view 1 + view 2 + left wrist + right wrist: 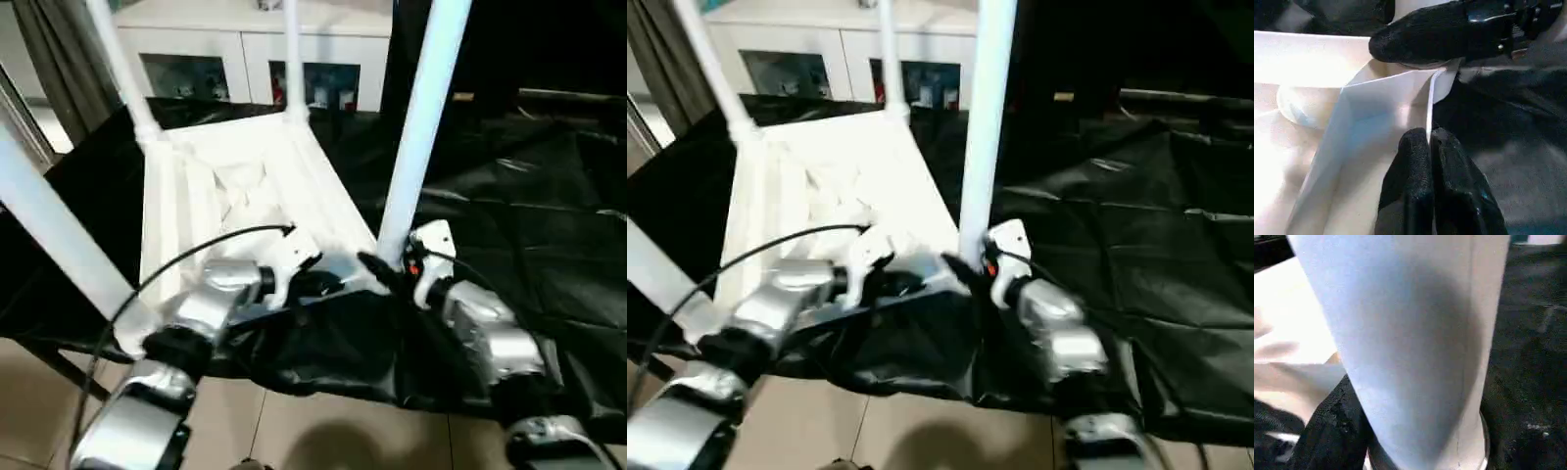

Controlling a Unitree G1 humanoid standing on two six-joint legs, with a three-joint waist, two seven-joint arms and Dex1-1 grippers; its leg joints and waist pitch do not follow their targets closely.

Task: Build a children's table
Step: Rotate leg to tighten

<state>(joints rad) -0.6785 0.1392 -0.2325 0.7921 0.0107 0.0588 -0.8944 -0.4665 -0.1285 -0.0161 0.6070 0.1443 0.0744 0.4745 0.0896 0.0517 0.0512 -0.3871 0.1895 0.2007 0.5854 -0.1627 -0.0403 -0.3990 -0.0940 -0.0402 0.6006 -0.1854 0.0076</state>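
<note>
- White tabletop (245,196) rim: your left gripper (1430,147) pinches it, jaws closed.
- Your right gripper (387,269) is closed around the near-corner leg (416,127), gripping it.

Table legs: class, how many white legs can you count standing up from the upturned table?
4. Far left leg and far right leg by the cabinet; near left leg; near right leg, beside the right pincer.
</note>
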